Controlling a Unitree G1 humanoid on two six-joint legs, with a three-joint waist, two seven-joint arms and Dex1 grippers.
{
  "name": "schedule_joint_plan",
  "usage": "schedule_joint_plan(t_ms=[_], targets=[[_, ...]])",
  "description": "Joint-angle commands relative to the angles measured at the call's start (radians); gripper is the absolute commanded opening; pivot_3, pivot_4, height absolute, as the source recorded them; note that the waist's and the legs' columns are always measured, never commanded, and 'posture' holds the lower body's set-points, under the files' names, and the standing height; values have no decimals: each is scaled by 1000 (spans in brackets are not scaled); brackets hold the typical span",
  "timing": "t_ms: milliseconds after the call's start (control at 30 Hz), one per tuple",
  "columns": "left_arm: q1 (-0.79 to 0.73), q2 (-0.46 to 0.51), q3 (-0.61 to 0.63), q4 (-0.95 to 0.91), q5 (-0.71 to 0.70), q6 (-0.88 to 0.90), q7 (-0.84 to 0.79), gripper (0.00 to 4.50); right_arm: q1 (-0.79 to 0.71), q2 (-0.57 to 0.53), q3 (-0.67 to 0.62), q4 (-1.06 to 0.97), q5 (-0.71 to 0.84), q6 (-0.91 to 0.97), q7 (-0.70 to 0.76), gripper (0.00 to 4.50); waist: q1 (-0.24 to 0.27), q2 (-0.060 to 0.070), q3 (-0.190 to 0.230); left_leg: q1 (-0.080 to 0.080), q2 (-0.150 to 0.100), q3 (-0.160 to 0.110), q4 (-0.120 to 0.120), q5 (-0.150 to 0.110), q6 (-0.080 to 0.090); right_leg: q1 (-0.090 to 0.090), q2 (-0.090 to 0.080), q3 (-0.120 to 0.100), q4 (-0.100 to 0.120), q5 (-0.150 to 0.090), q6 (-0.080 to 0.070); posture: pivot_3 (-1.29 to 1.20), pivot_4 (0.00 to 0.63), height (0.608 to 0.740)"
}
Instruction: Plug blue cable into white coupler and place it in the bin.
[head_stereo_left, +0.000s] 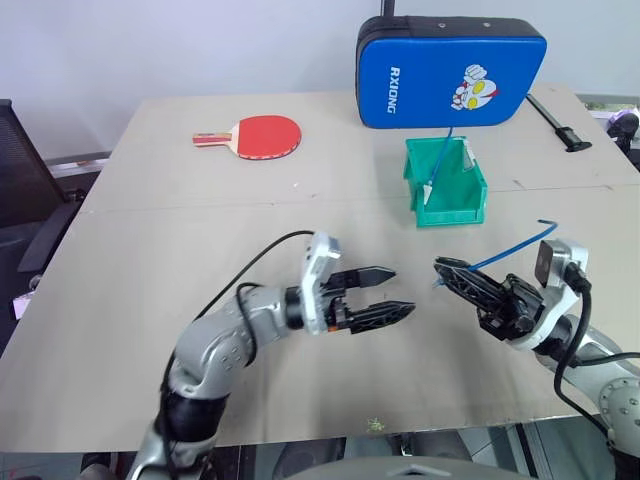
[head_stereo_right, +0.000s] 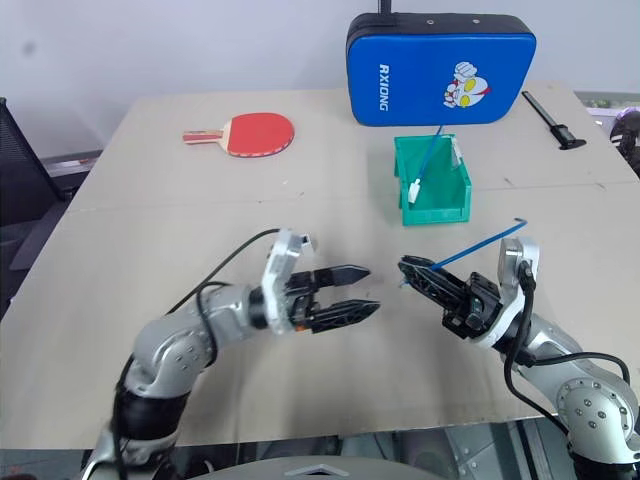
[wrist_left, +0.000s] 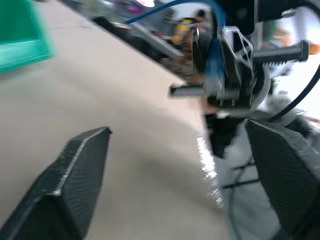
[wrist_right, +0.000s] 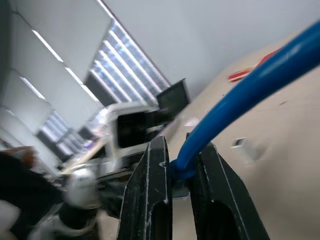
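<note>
Blue cable is clenched in the right tool above the desk, well short of the bin, the left tool released and empty facing it, so the white coupler, still on the desk, next needs picking up with the left tool.

Table: lying bare and beige across the scene, showing a seam from side to side.
Paddle: lying flat at the far left, red face up.
Blue padded case: standing at the far edge.
Black tool: lying beside the case.
</note>
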Motion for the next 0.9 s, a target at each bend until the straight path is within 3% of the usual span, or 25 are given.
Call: schedule_joint_plan(t_ms=[33, 167, 267, 400, 900], targets=[[123, 8, 56, -122, 132, -137, 122, 4477, -45, 8, -8, 9, -138, -95, 21, 0, 5, 0, 0, 0, 0, 0, 0, 0, 0, 0, 0, 0, 0, 0, 0, 0, 150, 740], [245, 1, 28, -56, 493, -400, 342, 4477, -82, 26, 41, 49, -285, -173, 58, 0, 6, 0, 0, 1, 0, 0, -1, 0, 0, 0, 0, 0, 0, 0, 0, 0, 150, 740], [239, -10, -37, 69, 738, -570, 492, 4477, -97, 41, 59, 77, -325, -193, 76, 0, 11, 0, 0, 1, 0, 0, -2, 0, 0, 1, 0, 0, 0, 0, 0, 0, 150, 740], [159, -63, -92, 194, 888, -641, 613, 4477, -110, 46, 55, 92, -336, -196, 89, 0, 13, 0, 0, 0, -1, 0, -1, 0, 0, 0, -1, -1, 0, 0, 0, 0, 150, 740], [76, -257, -144, 375, 948, -668, 696, 4477, -96, 47, 26, 70, -332, -183, 76, 0, 8, -1, -1, 0, -2, 0, -1, 0, 0, -1, -2, -1, 1, 1, 1, 0, 150, 740]])
